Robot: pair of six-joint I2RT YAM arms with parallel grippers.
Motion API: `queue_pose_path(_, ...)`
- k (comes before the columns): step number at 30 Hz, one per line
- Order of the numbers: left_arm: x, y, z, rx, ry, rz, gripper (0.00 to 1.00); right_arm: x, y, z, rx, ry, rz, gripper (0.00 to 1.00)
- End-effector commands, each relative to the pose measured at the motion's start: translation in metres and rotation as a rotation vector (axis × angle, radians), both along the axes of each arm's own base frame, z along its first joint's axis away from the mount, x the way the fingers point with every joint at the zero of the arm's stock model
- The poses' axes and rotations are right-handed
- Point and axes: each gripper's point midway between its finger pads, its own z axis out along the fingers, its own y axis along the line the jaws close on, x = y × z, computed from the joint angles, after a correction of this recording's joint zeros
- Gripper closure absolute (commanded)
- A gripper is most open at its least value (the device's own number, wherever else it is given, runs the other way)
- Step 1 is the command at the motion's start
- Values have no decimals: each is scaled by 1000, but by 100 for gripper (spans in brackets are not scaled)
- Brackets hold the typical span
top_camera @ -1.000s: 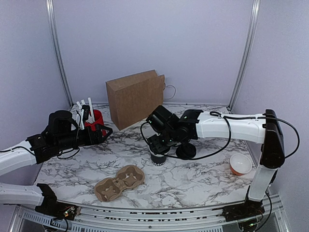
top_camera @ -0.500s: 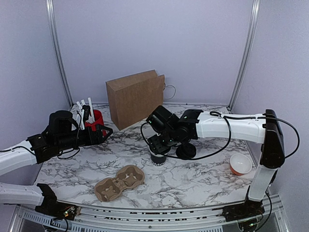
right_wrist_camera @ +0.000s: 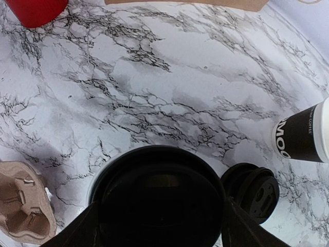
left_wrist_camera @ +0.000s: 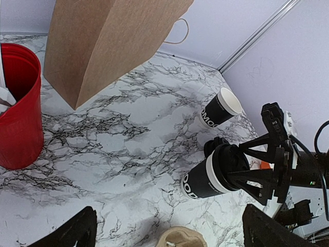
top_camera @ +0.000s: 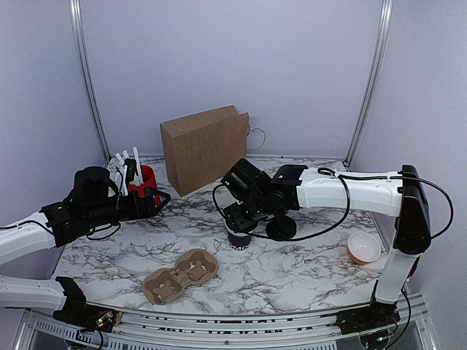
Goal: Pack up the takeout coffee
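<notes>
Gripped at lid (right_wrist_camera: 159, 198) by right end effector (top_camera: 240, 224): coffee (left_wrist_camera: 204, 180), on table (top_camera: 292, 271) behind and right of carrier (top_camera: 180, 275). Lift straight, hold upright, lower squarely into 1 carrier well. Left end effector (top_camera: 155, 200) wide, empty, behind-left of carrier.

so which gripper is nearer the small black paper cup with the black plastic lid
Right. The right gripper is directly over the small black lidded paper cup; the left gripper is far off, beside the tall red cup.
</notes>
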Motion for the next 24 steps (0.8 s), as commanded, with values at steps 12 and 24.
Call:
queue_pose_path(12, 0, -2, 0, 1, -21, -11, 1, -1, 13, 40, 110, -40, 15, 25)
queue_pose_path(24, -1, -2, 0, 1, -19, -13, 1, -4, 15, 23, 80, -7, 29, 25)
